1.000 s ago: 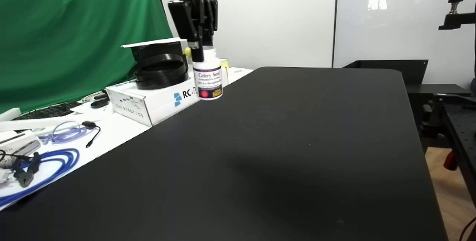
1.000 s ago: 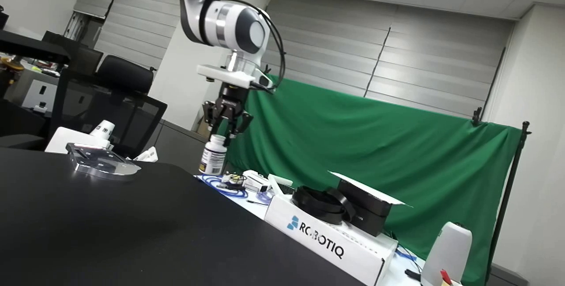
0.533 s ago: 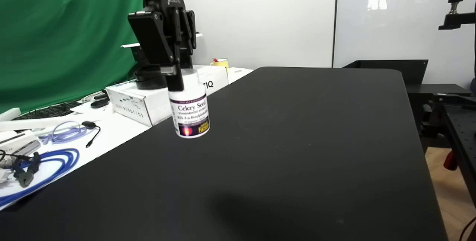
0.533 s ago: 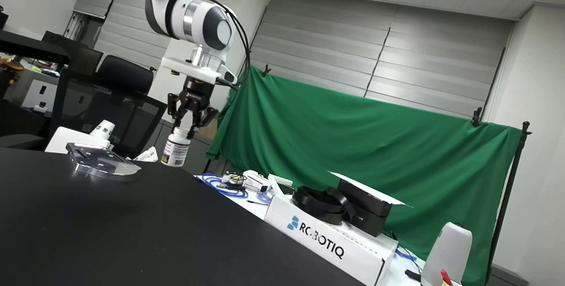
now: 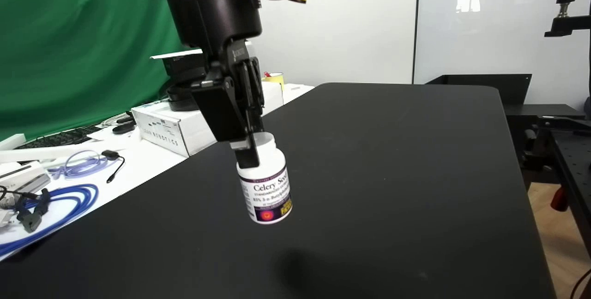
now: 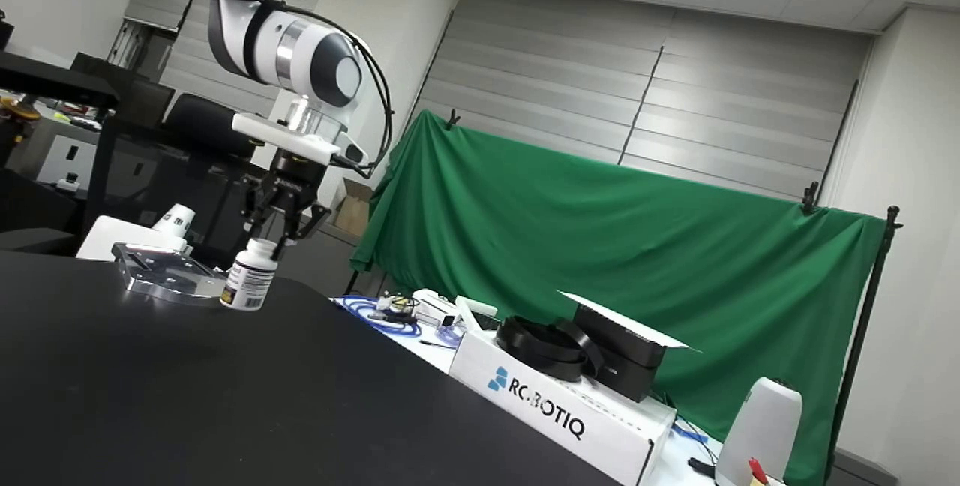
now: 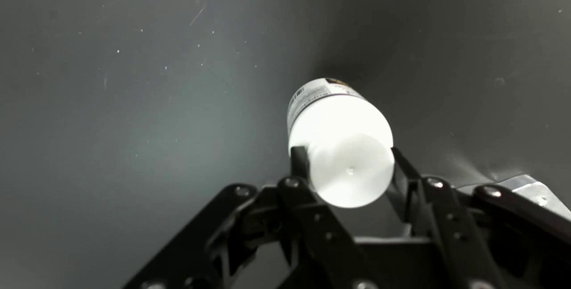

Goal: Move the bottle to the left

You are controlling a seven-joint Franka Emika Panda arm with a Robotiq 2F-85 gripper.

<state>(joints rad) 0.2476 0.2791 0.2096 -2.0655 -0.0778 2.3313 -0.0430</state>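
The bottle is small and white, with a white cap and a dark reddish and purple label band. It shows in both exterior views [image 5: 266, 193] [image 6: 249, 277] and in the wrist view [image 7: 341, 117]. My gripper [image 5: 256, 147] is shut on it near the cap, one finger on each side, as the wrist view [image 7: 348, 159] shows. In an exterior view the gripper [image 6: 268, 238] holds the bottle slightly tilted. The bottle hangs above the black table [image 5: 392, 174], its shadow below it. In an exterior view the near finger hides part of the neck.
A clear plate [image 6: 176, 280] lies on the table behind the bottle in an exterior view; its corner shows in the wrist view [image 7: 542, 197]. A long white box [image 6: 555, 415] with black rings [image 6: 544, 347] stands on a white side table beside blue cables [image 5: 76, 209].
The gripper has carried the bottle off the side-table area to over the black table. It has come lower and nearer in an exterior view, and moved left in another. The grip is unchanged.
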